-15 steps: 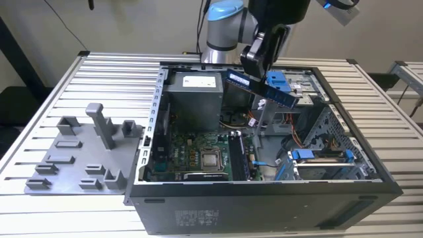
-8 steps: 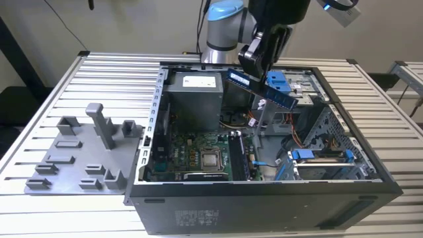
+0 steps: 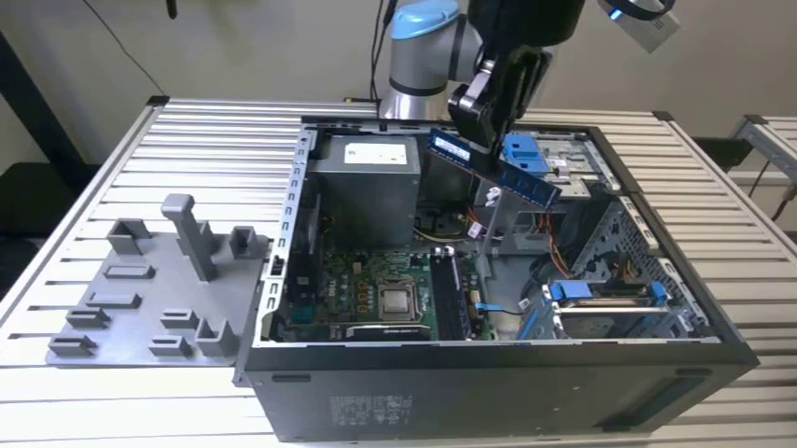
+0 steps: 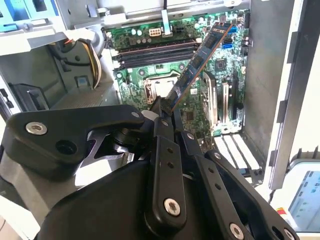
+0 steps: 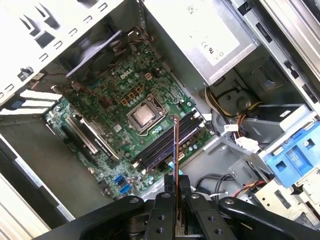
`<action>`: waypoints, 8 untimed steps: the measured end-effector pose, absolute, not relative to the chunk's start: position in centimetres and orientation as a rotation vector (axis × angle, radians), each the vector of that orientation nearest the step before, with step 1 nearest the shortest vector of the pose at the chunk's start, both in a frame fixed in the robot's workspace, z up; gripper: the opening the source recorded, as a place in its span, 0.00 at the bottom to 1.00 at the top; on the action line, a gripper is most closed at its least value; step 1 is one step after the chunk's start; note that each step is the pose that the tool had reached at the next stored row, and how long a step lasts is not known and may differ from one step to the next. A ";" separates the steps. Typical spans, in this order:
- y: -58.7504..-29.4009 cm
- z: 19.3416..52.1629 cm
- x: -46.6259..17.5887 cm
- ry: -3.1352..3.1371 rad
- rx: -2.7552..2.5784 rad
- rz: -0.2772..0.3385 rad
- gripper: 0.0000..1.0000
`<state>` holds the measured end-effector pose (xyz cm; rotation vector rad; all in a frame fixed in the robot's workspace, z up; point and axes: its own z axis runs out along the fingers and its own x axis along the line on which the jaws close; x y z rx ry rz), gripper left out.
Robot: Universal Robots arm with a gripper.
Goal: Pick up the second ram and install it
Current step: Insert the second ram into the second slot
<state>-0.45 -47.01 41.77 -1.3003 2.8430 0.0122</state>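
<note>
Aloft, second ram (image 4: 197, 62) in claw (image 4: 164, 107)

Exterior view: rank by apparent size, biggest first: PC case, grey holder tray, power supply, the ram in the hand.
1. PC case
2. grey holder tray
3. power supply
4. second ram, held above the case, clearly smallest

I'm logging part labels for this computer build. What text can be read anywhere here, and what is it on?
Only "DELL" on the motherboard is clear enough to quote.
Sticker on the power supply: too small to read.
Other white markings on the motherboard: too small to read reliably.
Label on the memory stick: unreadable.
Faint print on the computer case: blurred.
</note>
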 end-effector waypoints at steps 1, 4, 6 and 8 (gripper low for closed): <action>-47.0 41.8 -0.5 2.844 -1.298 0.012 0.14; -47.0 41.7 -0.5 2.855 -1.274 0.011 0.14; -47.0 41.7 -0.5 2.868 -1.245 0.010 0.14; -47.0 41.7 -0.5 2.884 -1.209 0.009 0.14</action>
